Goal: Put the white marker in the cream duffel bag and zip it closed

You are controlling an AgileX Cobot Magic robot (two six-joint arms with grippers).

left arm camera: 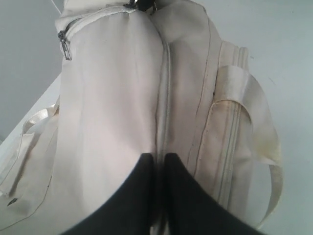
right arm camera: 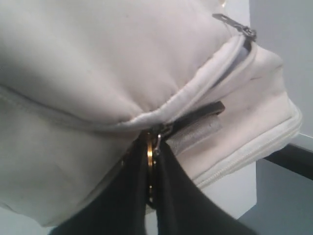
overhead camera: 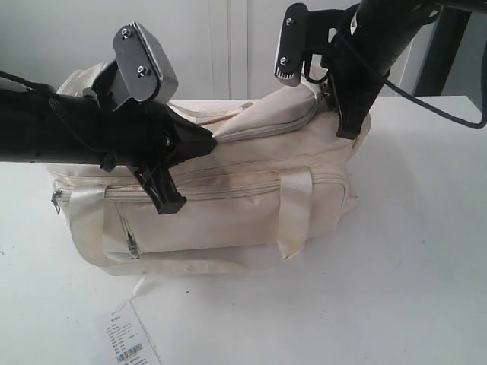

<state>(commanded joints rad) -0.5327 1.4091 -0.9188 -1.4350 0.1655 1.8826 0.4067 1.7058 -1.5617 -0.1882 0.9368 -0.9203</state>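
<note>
Cream duffel bag point(overhead camera: 251, 220) at centre of white table point(overhead camera: 411, 251). My left arm enters level from 9 o'clock; left claw point(left arm camera: 157, 160) narrow, pinching top seam fabric. My right arm descends steeply from 1 o'clock; right claw point(right arm camera: 151, 145) clamped on zip pull point(right arm camera: 149, 159) at bag's 3 o'clock end. Barcode tag point(overhead camera: 131, 341) at 7 o'clock.

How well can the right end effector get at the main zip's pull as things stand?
Yes, it seems so: the right end effector looks shut on the zip pull ring at the end of the cream duffel bag, with nothing between them.
</note>
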